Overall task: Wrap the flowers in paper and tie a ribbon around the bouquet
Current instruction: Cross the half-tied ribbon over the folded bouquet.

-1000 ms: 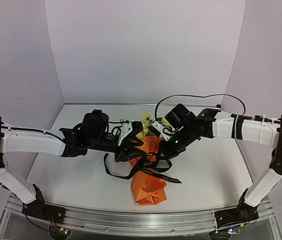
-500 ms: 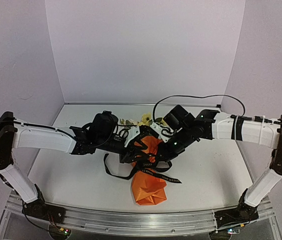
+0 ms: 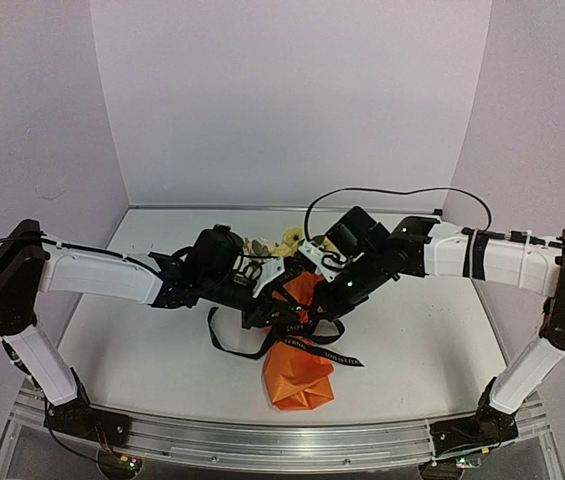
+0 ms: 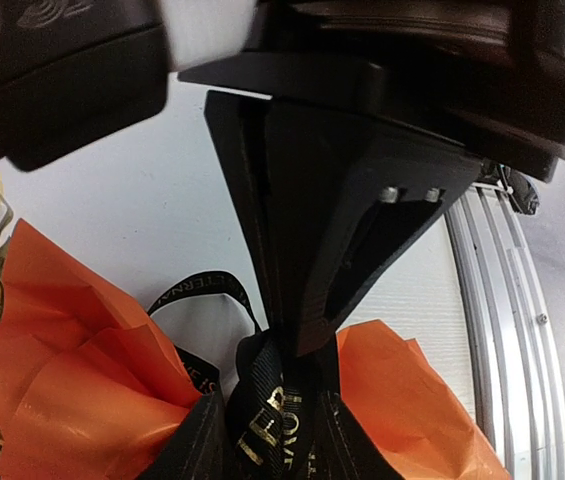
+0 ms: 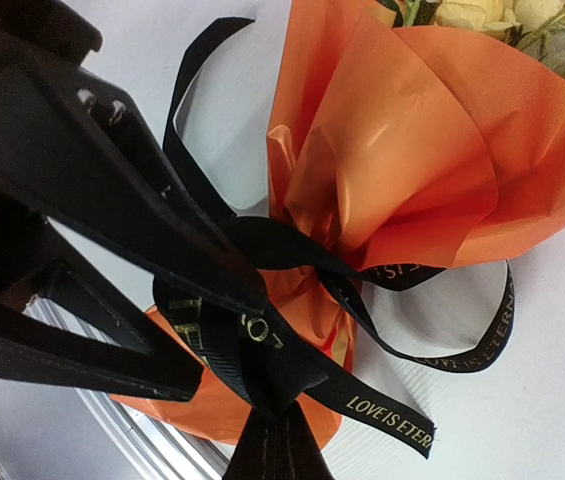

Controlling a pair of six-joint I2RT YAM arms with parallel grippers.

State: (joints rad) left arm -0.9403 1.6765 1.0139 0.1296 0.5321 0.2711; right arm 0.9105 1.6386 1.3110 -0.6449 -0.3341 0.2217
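The left jaws have moved in, narrowing at the bouquet (image 3: 297, 375)'s waist, grip unclear; the right jaws stay clamped on the ribbon (image 5: 387, 415) there. The bouquet lies on the counter (image 3: 412, 350); knot-tightening seems next.

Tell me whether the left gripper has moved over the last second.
Yes. In the top view the left gripper has slid right, closer over the bouquet, whose orange tail lies unmoved on the table.
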